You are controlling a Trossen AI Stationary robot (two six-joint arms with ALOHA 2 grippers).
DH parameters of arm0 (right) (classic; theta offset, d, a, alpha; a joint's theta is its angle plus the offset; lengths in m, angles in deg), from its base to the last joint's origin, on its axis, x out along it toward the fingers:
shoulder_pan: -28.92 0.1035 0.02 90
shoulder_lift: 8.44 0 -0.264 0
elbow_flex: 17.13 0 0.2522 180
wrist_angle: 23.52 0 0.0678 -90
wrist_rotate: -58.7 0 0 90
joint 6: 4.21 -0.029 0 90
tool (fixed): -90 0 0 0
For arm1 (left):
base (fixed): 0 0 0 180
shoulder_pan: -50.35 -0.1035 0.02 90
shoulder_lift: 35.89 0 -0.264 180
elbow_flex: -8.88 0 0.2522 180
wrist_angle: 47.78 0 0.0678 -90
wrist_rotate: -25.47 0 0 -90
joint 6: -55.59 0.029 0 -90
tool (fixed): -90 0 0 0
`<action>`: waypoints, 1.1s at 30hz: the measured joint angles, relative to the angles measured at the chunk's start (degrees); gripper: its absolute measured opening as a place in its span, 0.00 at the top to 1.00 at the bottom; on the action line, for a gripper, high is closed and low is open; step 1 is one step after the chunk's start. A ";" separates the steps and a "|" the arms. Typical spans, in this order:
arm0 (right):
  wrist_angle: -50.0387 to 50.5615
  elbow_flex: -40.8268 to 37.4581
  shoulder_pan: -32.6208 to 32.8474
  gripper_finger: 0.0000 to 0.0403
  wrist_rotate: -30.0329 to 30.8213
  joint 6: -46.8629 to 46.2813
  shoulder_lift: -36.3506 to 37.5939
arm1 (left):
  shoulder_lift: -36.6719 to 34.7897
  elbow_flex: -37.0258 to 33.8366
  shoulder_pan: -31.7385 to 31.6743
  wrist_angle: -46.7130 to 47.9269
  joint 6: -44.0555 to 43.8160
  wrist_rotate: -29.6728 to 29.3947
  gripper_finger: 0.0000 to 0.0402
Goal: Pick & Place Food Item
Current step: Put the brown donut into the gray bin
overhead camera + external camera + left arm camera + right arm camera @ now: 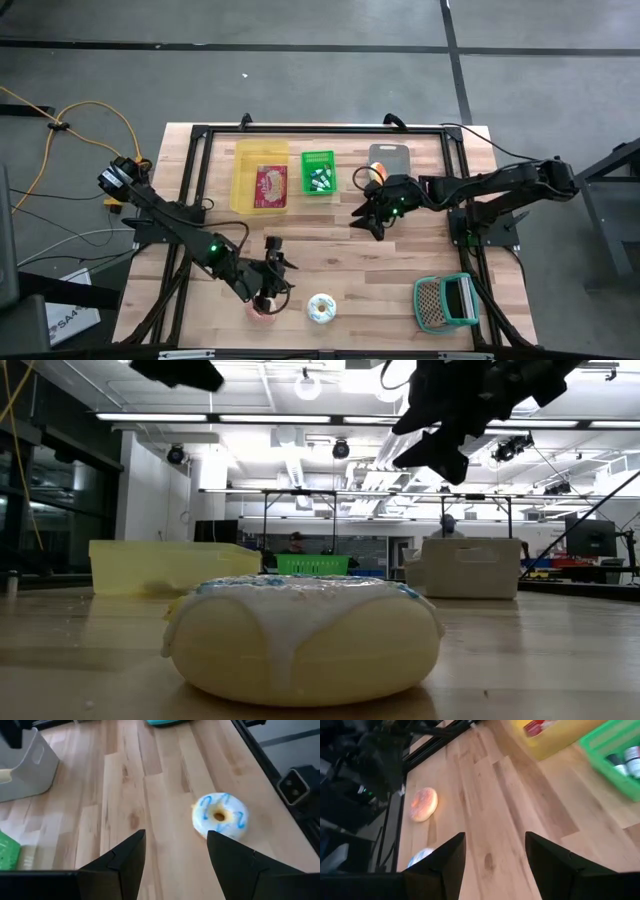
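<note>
Iced donut (321,307) lay just beside left gripper (272,268), outside its spread jaws | left arm held well above table | right gripper (368,216) spread, well apart from donut.

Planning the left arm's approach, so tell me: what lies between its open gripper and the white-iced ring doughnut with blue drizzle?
Nothing: the left wrist view shows only bare wooden table between the left gripper and the doughnut.

arms: dark, jointed | lights: green | tool (175,865): two black fingers
</note>
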 joint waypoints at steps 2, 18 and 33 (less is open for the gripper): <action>0.00 0.00 1.06 0.53 0.06 0.03 0.00 | 0.00 1.71 1.29 3.59 -1.93 -0.32 0.50; 0.00 0.00 7.91 0.53 10.92 -0.26 0.00 | 4.04 3.98 10.58 13.55 -28.61 7.40 0.50; -0.07 0.00 8.68 0.53 15.08 -4.33 -0.02 | 11.93 3.98 16.69 15.22 -32.62 12.86 0.50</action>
